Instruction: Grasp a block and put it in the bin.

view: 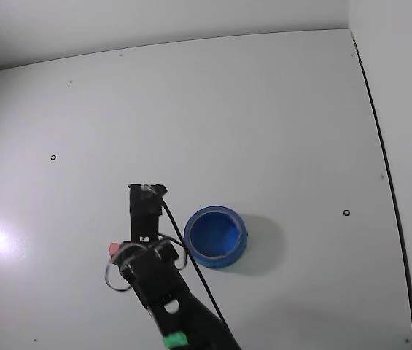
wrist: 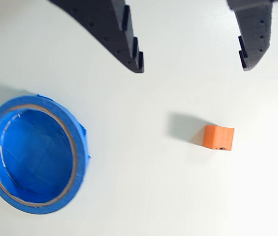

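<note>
Two things sit on my white tabletop (wrist: 143, 196) — the block (wrist: 219, 137) and the bin (wrist: 34, 153) — and neither is in the fingers. In the wrist view the gripper (wrist: 193, 66) comes in from the top edge, its two dark fingers (wrist: 124, 39) spread wide with only bare tabletop between the tips; they are released and grasp nothing.

The block looks orange in the wrist view and pink-red in the fixed view (view: 115, 250). It lies flat on the tabletop, below the gripper in the wrist view and nearer the right-hand finger than the left one, clear of both. It casts a soft shadow to its left.

The bin is a round blue bowl with a thick rim. In the wrist view it sits at lower left, well apart from the block, and I see nothing inside it but its own blue floor. Its rim looks wrapped in blue tape, with a thin tan line running round the inner edge.

From the fixed view I see the black arm (view: 163, 292) reaching up from the bottom edge, with a cable looping beside it and a green part near its base. The gripper (view: 146, 200) stands just left of the bin (view: 216, 235) there, and the block peeks out at the arm's left side, partly hidden by it. So the arm lies between block and bin in that view — the block on one side, the bin on the other.
</note>
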You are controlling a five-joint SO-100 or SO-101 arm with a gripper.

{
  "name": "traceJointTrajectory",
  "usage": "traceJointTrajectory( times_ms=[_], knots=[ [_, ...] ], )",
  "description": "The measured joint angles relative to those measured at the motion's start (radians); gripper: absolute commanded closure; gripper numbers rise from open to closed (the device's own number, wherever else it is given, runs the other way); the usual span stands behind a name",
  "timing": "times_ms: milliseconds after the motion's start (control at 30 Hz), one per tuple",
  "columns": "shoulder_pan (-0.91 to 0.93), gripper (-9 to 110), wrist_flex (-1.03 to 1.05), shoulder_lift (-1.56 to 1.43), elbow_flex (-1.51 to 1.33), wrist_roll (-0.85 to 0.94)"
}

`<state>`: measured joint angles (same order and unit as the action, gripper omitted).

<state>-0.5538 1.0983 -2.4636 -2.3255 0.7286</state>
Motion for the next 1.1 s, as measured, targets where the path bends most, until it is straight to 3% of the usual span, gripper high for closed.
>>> traceJointTrajectory(
  times_ms=[367,1100],
  knots=[
    [-0.087,73,-0.002,0.413,0.325,0.000],
    [-0.092,73,-0.002,0.874,0.657,0.000]
  ],
)
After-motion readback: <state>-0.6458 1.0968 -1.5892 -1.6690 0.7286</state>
